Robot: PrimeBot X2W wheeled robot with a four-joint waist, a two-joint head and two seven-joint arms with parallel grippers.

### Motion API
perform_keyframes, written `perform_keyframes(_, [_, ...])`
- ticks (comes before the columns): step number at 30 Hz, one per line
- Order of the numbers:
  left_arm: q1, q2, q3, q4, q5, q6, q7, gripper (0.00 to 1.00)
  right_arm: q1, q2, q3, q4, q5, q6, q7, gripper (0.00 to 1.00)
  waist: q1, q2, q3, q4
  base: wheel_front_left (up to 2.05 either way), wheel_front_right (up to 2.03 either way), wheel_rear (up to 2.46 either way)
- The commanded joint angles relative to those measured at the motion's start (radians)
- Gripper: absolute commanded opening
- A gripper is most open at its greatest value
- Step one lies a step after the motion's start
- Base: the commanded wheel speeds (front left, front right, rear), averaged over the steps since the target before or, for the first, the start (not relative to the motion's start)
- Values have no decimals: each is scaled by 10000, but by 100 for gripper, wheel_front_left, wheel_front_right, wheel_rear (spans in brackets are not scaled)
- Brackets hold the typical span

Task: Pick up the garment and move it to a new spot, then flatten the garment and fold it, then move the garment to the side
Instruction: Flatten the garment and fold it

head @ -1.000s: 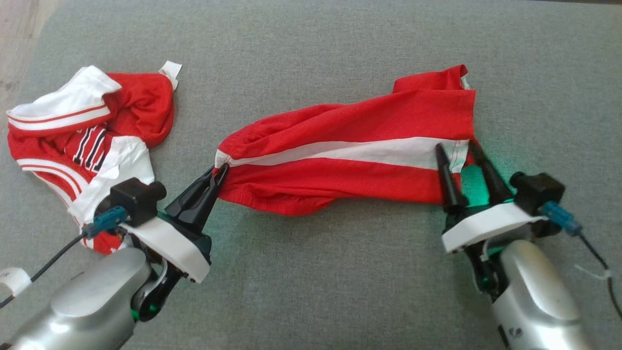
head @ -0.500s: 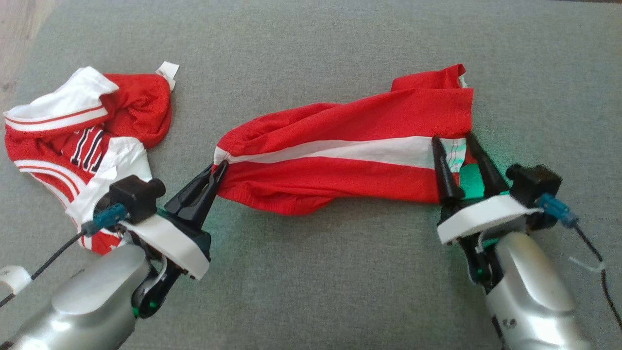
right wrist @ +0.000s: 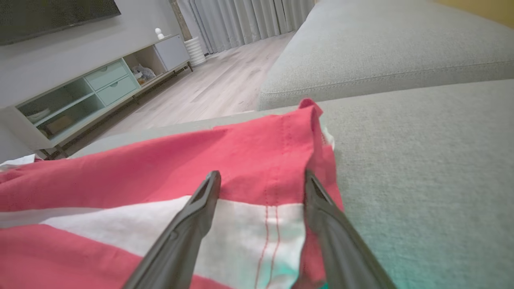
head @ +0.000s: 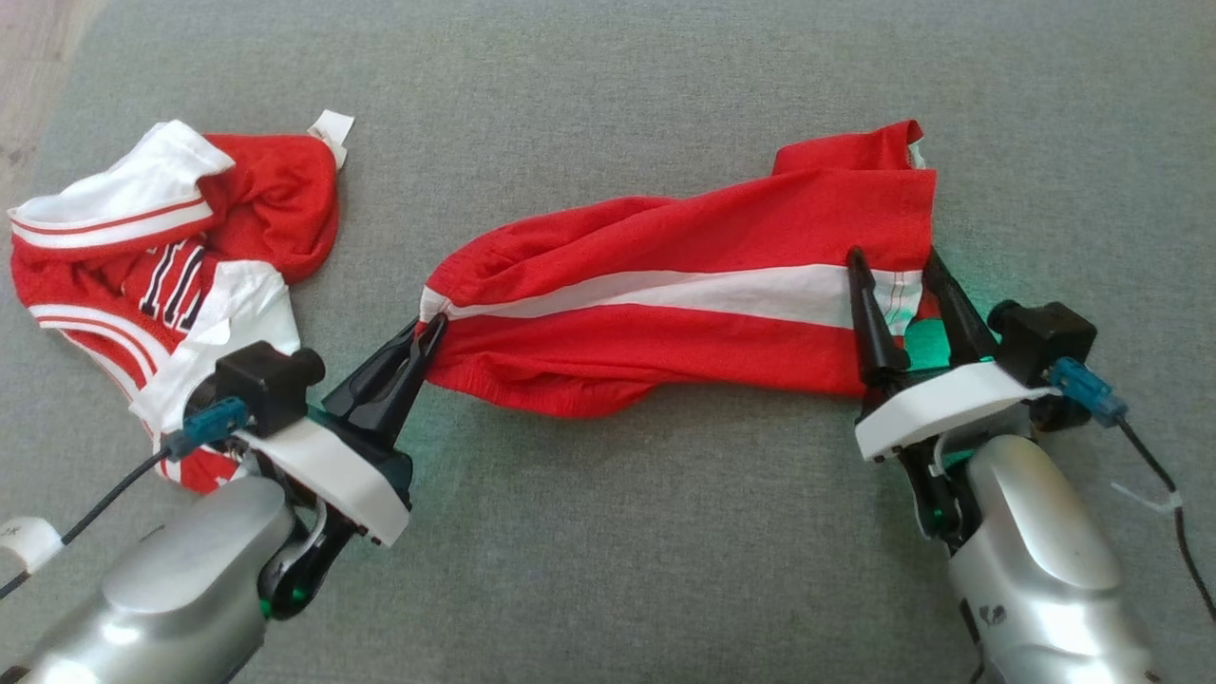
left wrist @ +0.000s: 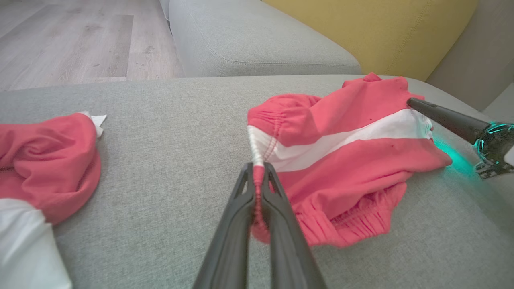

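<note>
The jaws of the left gripper (head: pixel 429 332) pinch the elastic waistband end of the garment (head: pixel 665 275). The jaws of the right gripper (head: pixel 893 258) stand spread over its hem end, hiding that corner; whether they touch cloth is unclear. The garment lies stretched between them on the sofa (head: pixel 608 532).

The shorts (head: pixel 684 285) are thin, smooth, matt cloth (puckered at the elastic waistband) on a sofa seat (head: pixel 608 532) of coarse grey woven fabric. The left gripper (head: pixel 429 334) and right gripper (head: pixel 893 255) have dark matt fingers, probably plastic. The left forearm (head: pixel 190 589) is glossy silver, and the floor (left wrist: pixel 80 40) is pale wood.
</note>
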State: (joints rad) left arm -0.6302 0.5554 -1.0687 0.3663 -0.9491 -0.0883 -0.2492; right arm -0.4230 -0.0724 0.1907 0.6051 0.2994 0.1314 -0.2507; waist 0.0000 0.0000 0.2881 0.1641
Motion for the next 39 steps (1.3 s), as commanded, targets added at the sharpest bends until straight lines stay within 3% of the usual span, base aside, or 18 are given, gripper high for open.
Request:
perform_keyframes(1, [-442,316,483,-107,108,8,-123,0,-170,179,285,-354,35,-7,-110,100,0,0,-9,-12,0,0,0])
perform_keyframes(9, [-362,295,526,-22,92,-20,-124,0,122,202,1072,-192,370,-7,-110,100,0,0,-157,-129,0,0,0])
perform_keyframes(17, [-304,294,654,-19,120,-20,-125,0,310,201,1228,-17,646,-7,-110,100,0,0,-218,-211,0,0,0])
perform_keyframes(19, [-292,294,697,-33,143,-20,-125,0,322,201,1277,16,696,-7,-110,85,0,0,-215,-224,0,0,0])
perform_keyframes(20, [-285,297,719,-39,155,-21,-125,0,315,197,1301,46,715,-7,-110,71,0,0,-213,-233,0,0,0])
perform_keyframes(21, [-280,302,740,-44,168,-25,-125,0,305,197,1310,81,773,-7,-110,66,0,0,-210,-241,0,0,0])
perform_keyframes(23, [-300,307,764,-47,202,-41,-125,0,266,199,1320,134,901,-7,-110,44,0,0,-196,-241,0,0,0])
perform_keyframes(24, [-339,305,755,-35,236,-53,-125,0,251,196,1344,168,938,-7,-110,38,0,0,-194,-236,0,0,0])
perform_keyframes(25, [-339,305,755,-35,236,-53,-125,0,251,196,1344,168,938,-7,-110,38,0,0,-194,-236,0,0,0])
perform_keyframes(28, [-543,251,749,-12,342,-96,-125,0,210,154,1330,171,1035,-7,-110,2,0,0,-190,-221,0,0,0])
perform_keyframes(33, [-1405,174,743,-11,1027,-146,-125,0,-52,23,856,-872,1204,-7,-110,0,0,0,-62,-242,0,0,0])
perform_keyframes(39, [-3641,-165,949,309,2243,-191,-126,0,-1354,-756,-401,-2640,818,-7,-110,0,0,0,376,-528,0,0,0])
